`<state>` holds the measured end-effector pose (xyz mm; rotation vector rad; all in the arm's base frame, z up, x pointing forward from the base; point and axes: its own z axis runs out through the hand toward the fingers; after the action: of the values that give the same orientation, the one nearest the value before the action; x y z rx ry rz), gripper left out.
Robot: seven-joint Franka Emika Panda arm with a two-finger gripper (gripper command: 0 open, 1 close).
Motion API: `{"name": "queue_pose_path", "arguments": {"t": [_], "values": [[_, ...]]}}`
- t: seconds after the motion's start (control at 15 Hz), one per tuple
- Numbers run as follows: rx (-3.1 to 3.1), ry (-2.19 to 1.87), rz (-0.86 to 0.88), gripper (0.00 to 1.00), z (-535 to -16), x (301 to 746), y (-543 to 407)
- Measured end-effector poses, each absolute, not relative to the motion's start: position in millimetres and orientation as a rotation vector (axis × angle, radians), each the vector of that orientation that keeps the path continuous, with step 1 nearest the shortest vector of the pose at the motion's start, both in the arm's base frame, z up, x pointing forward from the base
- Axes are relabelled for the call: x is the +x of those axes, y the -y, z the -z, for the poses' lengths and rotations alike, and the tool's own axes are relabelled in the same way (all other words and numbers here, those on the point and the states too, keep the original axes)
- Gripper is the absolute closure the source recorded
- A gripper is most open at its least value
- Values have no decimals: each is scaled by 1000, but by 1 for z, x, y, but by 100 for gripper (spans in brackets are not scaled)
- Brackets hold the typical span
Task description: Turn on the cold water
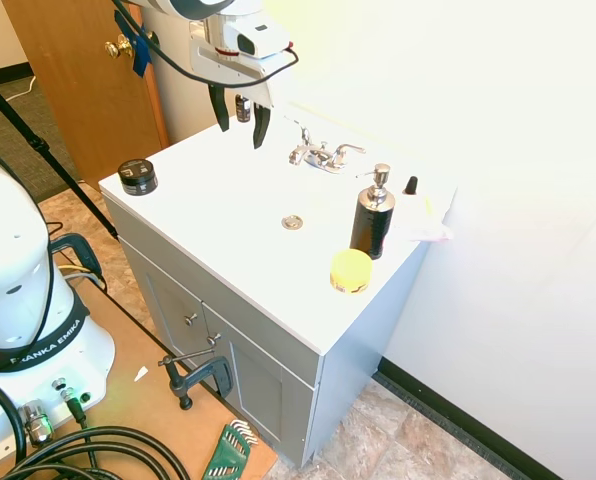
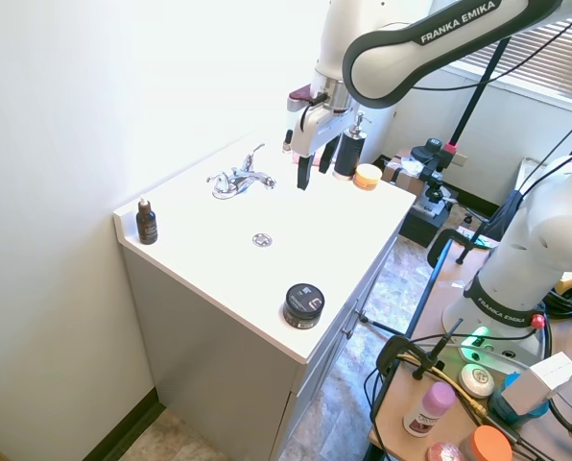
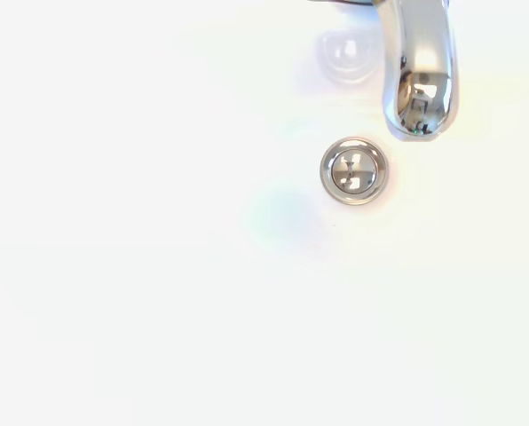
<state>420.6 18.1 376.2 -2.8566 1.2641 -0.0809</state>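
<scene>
The small chrome faucet (image 1: pixel 318 154) (image 2: pixel 240 179) stands at the back of the white sink top, with a lever handle (image 1: pixel 344 151) on each side of its short spout. No cold water is running from the spout (image 3: pixel 417 84). My gripper (image 1: pixel 240 122) (image 2: pixel 317 163) hangs open above the basin, beside the faucet and apart from it, with nothing between its dark fingers. The wrist view looks straight down on the spout tip and the chrome drain (image 3: pixel 354 170).
A black pump bottle (image 1: pixel 372 215) and a yellow round object (image 1: pixel 351 270) stand near one end of the sink top (image 1: pixel 228 250). A black jar (image 1: pixel 137 176) (image 2: pixel 304 304) sits at a front corner. A small dark dropper bottle (image 2: pixel 147 223) stands by the wall.
</scene>
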Motion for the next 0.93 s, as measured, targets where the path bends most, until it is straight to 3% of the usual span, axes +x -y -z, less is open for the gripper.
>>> {"name": "queue_pose_path", "arguments": {"t": [0.33,0.6,0.93], "values": [[-2816,-1306,138,0,-389,434,-17],[-2753,-1468,246,0,-401,480,-5],[-2717,-1694,473,0,-365,542,14]]}}
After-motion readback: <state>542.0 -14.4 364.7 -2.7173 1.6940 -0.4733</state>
